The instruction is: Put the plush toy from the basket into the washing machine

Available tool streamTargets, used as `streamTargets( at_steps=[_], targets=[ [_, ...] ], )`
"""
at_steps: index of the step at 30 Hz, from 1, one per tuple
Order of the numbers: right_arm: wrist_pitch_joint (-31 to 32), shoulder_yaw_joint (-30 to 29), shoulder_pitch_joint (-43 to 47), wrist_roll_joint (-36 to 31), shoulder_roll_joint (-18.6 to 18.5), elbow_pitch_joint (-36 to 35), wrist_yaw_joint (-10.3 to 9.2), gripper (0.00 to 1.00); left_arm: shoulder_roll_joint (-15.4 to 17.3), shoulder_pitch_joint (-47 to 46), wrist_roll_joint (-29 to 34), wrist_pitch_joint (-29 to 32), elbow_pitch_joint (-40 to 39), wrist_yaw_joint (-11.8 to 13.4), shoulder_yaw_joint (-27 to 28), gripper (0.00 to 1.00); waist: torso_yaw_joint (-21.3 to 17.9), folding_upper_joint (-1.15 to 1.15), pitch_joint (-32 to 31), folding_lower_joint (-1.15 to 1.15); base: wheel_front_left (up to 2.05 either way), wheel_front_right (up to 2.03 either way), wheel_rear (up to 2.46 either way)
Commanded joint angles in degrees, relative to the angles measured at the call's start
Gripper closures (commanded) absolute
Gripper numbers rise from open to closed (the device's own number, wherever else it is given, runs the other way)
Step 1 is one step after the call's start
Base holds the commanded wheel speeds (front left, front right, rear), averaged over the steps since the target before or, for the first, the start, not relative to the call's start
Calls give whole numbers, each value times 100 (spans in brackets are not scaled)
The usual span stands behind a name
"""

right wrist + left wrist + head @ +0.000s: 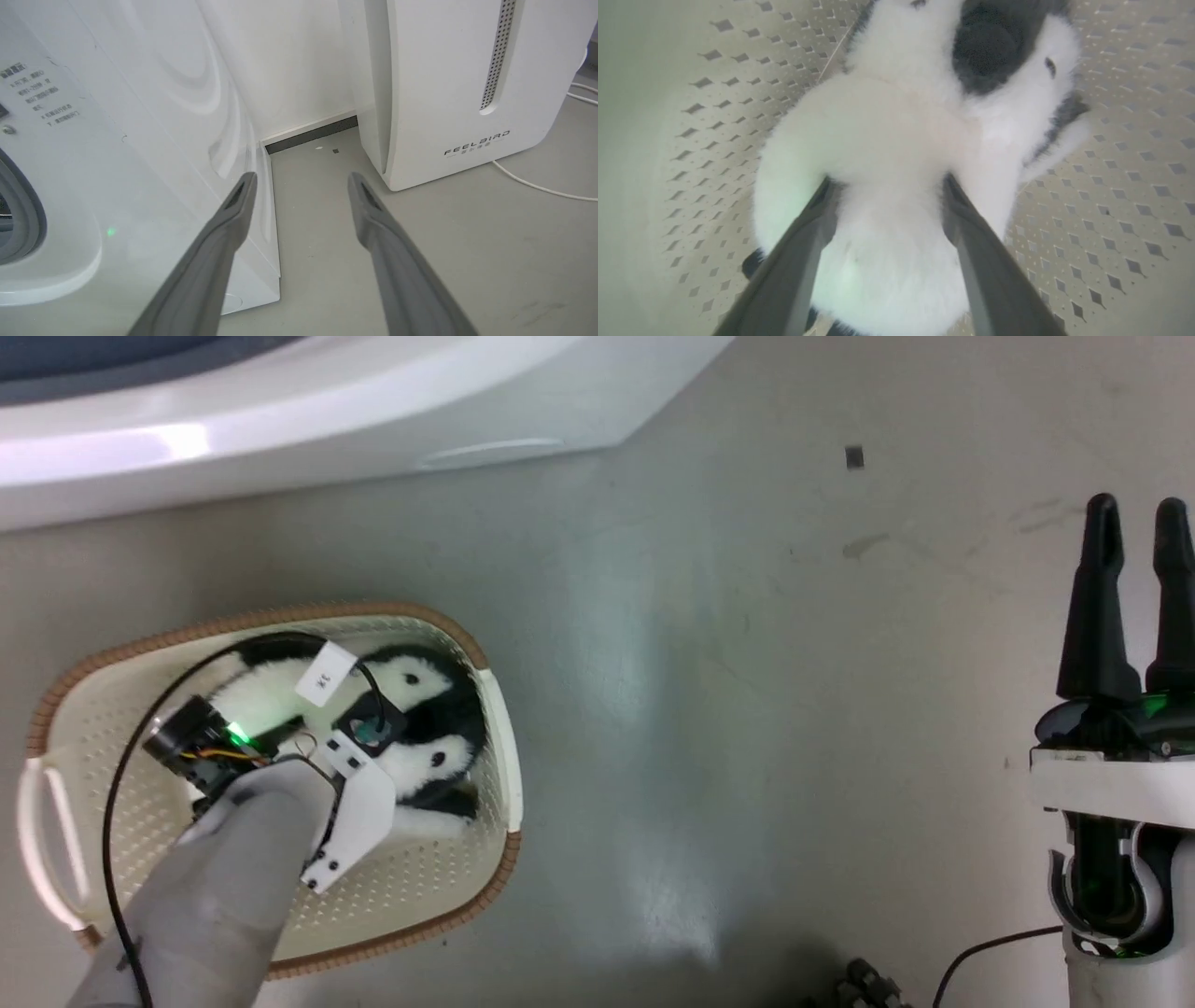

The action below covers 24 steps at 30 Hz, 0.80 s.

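fluff decides how the plush toy [878,130] will handle. it looks light, soft and squashy with nothing fragile about it, but the long pile could let smooth fingers slide. a grip probably needs to sink into the stuffing rather than pinch fur alone. the round white belly is the fullest part and the likeliest place to take hold. a stubby flipper would be worse, since the body might dangle and swing from it. the toy is a penguin with a white belly and cheeks, a black patch down the face, black sides and a small dark bead eye [1049,65]. it lies inside the basket [448,887] on the perforated bottom, in the half nearer the washing machine [280,420]. the basket stands on the floor [747,709] just in front of that machine. the left hand [887,184] is down in the basket with its two fingers spread wide, one on each side of the belly, tips buried in the fur. the gap looks as wide as the other hand's, so i judge it not yet closed on the toy. the right hand [299,179] hangs well apart to the side with fingers parted, holding nothing. it points at the floor between the washing machine and a white feelbird appliance [467,93].
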Motion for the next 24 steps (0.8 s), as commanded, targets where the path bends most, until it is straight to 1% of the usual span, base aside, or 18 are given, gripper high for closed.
streamTargets(
  at_steps=[1, 12, 18, 19, 20, 21, 24],
  targets=[
    [-52, -18, -181, 108, -5, -54, -3, 0, 102, -166, 47, 33, 184, -7, -94, 0, -108, 0, 230, -1, 0, 0, 0],
    [-172, -20, -495, 355, -5, -148, -4, 0, 383, -605, 32, 235, 774, 32, -414, 0, -273, 0, 819, -1, 0, 0, 0],
    [-244, -68, -610, 492, -6, -175, -4, 0, 446, -839, 10, 361, 1127, 89, -616, 0, -354, 0, 1083, -1, 0, 0, 0],
    [-256, -82, -632, 512, -6, -180, -4, 0, 445, -874, 9, 407, 1186, 79, -657, 16, -365, 0, 1122, -1, 0, 0, 0],
    [-268, -98, -656, 534, -6, -186, -4, 0, 442, -917, 11, 429, 1245, 73, -702, 96, -375, 0, 1161, -1, 0, 0, 0],
    [-280, -114, -680, 555, -6, -193, -4, 0, 439, -958, 7, 447, 1304, 68, -740, 100, -383, 0, 1197, -1, 0, 0, 0],
    [-289, -151, -701, 548, -6, -198, -4, 0, 394, -973, -28, 488, 1347, 66, -783, 100, -374, 0, 1194, -1, 0, 0, 0]
  ],
)
